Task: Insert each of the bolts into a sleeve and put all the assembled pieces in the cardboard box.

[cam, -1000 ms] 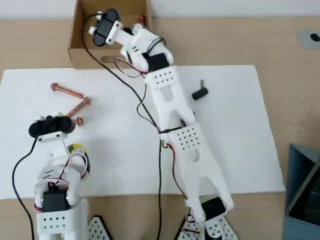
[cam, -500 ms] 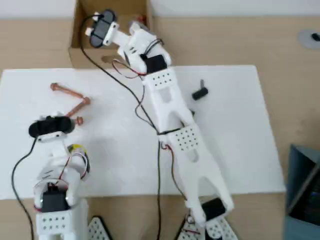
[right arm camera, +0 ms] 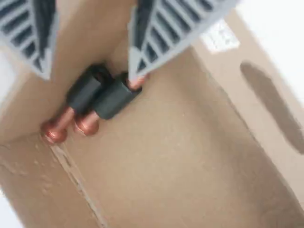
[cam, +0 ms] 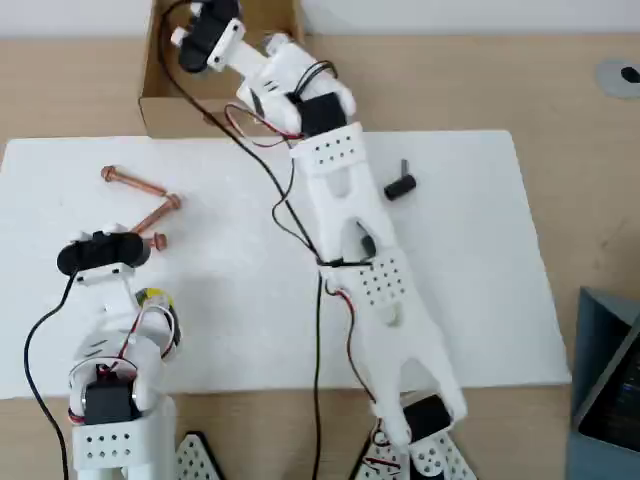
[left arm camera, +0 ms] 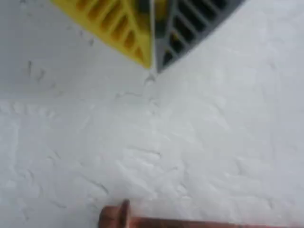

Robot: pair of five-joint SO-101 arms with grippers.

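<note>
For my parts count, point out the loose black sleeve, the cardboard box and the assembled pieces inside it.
loose black sleeve (cam: 400, 186), high view, middle of its body.
cardboard box (cam: 165, 118), high view, its front wall.
assembled pieces (right arm camera: 111, 99), right wrist view, black sleeve of one piece.

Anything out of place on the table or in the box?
Nothing spilled or damaged. Two assembled pieces lie side by side in the cardboard box corner. One oddity: three bare bolts on the mat, but only one clear sleeve.

2 white arms with black motors, cables.
</note>
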